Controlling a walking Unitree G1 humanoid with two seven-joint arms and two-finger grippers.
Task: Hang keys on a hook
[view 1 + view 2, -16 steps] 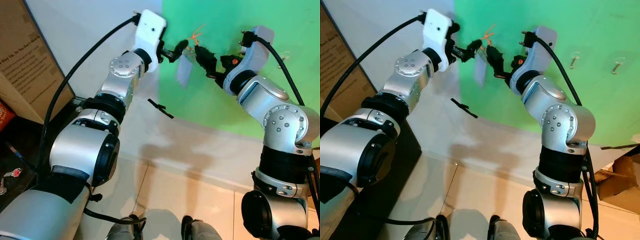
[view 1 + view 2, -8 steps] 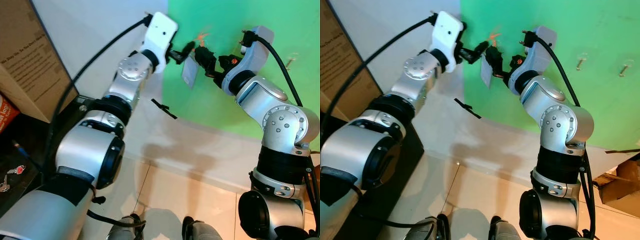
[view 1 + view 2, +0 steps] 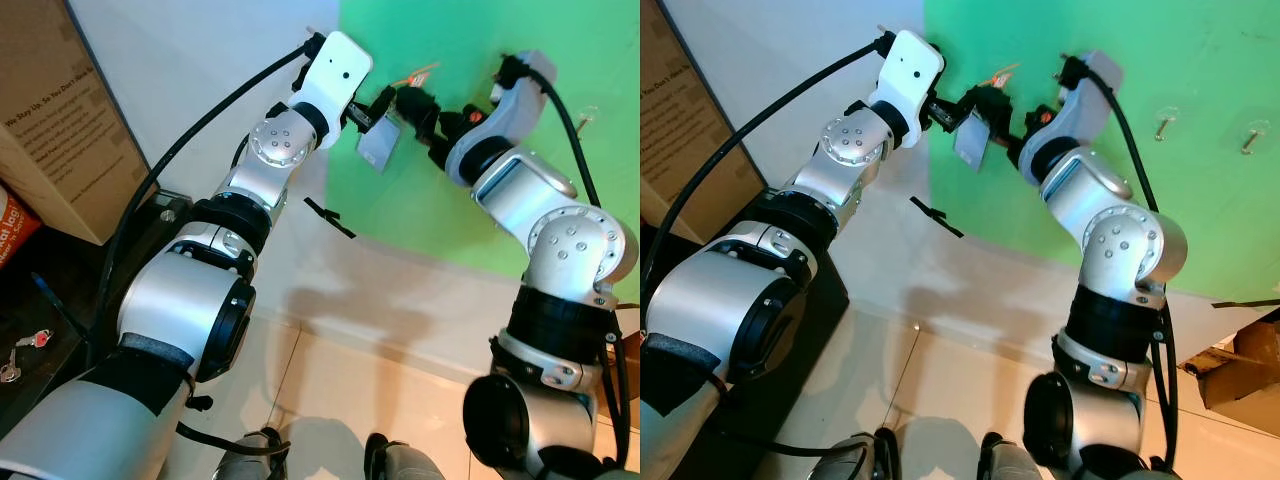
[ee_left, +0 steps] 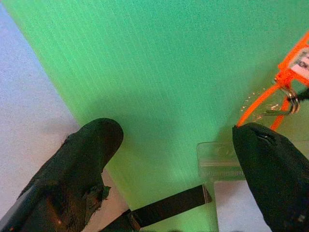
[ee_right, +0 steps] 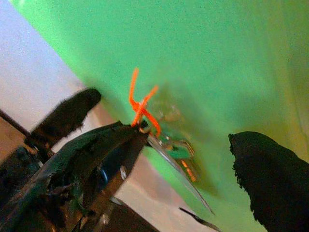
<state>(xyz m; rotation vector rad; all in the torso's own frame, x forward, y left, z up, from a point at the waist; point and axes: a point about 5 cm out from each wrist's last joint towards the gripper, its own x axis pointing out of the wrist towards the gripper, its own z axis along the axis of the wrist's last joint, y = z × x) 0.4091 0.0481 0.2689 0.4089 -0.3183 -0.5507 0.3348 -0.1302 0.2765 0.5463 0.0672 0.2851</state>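
A bunch of keys with an orange tag (image 3: 421,74) and a grey card holder (image 3: 378,146) hangs against the green board (image 3: 480,190), high up near its left edge. My right gripper (image 3: 412,100) is open. In the right wrist view the key ring (image 5: 145,126) rests at the tip of one of its fingers (image 5: 96,159). My left gripper (image 3: 377,106) reaches in from the left, open, its fingertips (image 4: 270,164) beside the card holder (image 4: 219,157) and just below the ring (image 4: 289,104). Whether the ring sits on a hook is hidden.
Two clear hooks (image 3: 1162,122) (image 3: 1252,135) are stuck to the green board further right. A strip of black tape (image 3: 330,217) is on the white wall. A cardboard box (image 3: 60,120) stands at the left above a dark shelf (image 3: 40,300).
My left gripper has moved right, up to the card holder and the right gripper. The view has shifted a little as well.
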